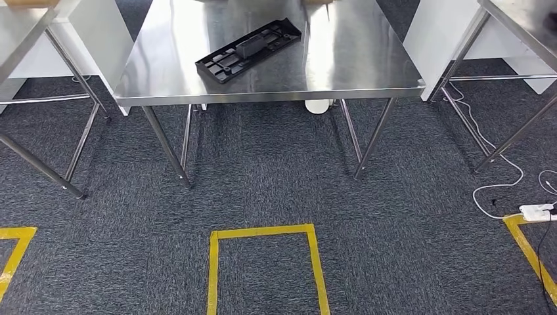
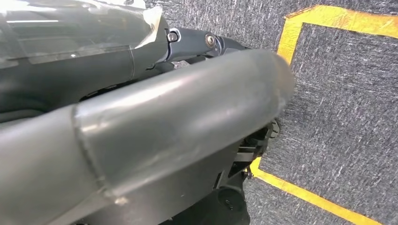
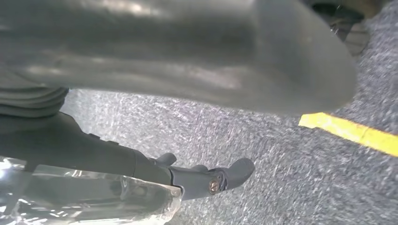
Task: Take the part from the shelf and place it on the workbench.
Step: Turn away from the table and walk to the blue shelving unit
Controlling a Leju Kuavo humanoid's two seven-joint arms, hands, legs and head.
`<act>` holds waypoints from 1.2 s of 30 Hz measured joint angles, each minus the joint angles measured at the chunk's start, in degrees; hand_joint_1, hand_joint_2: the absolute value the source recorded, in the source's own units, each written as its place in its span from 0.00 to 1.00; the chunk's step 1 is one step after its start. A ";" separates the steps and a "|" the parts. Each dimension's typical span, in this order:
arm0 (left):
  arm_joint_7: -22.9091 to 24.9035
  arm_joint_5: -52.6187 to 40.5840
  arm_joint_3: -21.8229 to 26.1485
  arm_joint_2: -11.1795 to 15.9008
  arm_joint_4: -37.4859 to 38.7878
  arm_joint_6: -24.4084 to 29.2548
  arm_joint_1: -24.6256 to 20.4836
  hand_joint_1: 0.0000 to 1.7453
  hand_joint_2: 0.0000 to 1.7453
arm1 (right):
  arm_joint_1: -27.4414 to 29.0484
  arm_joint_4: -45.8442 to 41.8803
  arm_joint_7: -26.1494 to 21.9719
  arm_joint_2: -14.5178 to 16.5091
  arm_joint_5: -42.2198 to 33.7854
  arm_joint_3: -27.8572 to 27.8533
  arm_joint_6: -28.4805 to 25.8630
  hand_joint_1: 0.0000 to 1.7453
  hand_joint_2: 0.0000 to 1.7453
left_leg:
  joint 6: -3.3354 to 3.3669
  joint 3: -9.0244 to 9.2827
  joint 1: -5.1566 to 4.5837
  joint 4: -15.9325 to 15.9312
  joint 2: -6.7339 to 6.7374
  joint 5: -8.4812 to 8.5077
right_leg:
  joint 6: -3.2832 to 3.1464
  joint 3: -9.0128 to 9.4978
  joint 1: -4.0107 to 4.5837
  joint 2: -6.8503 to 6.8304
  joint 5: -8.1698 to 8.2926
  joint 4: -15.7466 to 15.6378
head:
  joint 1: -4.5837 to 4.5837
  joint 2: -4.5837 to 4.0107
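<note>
Part on workbench — head view

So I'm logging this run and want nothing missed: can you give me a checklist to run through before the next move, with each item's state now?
1. Black flat ribbed plastic part lies on the steel workbench top: ok.
2. Part sits fully inside the workbench edges, nothing overhanging: ok.
3. Left hand holds nothing: ok, it hangs over the grey carpet.
4. Right hand holds nothing: ok; its dark fingers show apart and free above the carpet.
5. Robot stands behind the yellow tape rectangle facing the workbench: ok.
6. White cable and power strip off to the right, away from the path: ok.
</note>
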 joint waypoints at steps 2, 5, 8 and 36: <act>-0.07 -0.03 -0.05 -0.11 0.01 -0.06 -0.04 0.00 0.00 | 0.16 0.02 -0.32 -0.05 -0.20 -0.01 0.39 0.00 0.00 | 1.28 -0.69 -0.11 -0.39 0.18 0.82 | 0.79 -0.55 0.03 0.06 0.14 0.29 | -0.03 0.00; -0.13 -0.04 -0.09 -0.31 0.01 -0.09 -0.18 0.00 0.00 | 0.38 0.05 -0.39 -0.20 -0.31 -0.01 0.52 0.00 0.00 | 3.13 -2.47 -0.09 -0.79 0.61 2.63 | 0.43 -3.16 -0.18 0.37 -5.46 6.58 | 0.33 0.00; -0.17 -0.13 -0.10 -0.40 0.01 -0.09 -0.24 0.00 0.00 | 0.48 0.05 -0.41 -0.27 -0.31 -0.01 0.53 0.00 0.00 | 3.26 -5.03 -0.15 -0.72 0.88 4.58 | 0.97 -5.07 -0.26 0.46 -9.96 16.12 | 0.59 0.00; -0.67 -1.25 -1.38 -0.74 0.42 0.13 -0.06 0.00 0.00 | 0.83 0.21 0.98 -0.15 -0.73 -0.26 1.62 0.00 0.00 | 0.85 0.05 -0.48 -0.47 0.05 0.30 | -0.23 0.31 0.32 0.15 -0.12 -0.19 | -0.13 0.00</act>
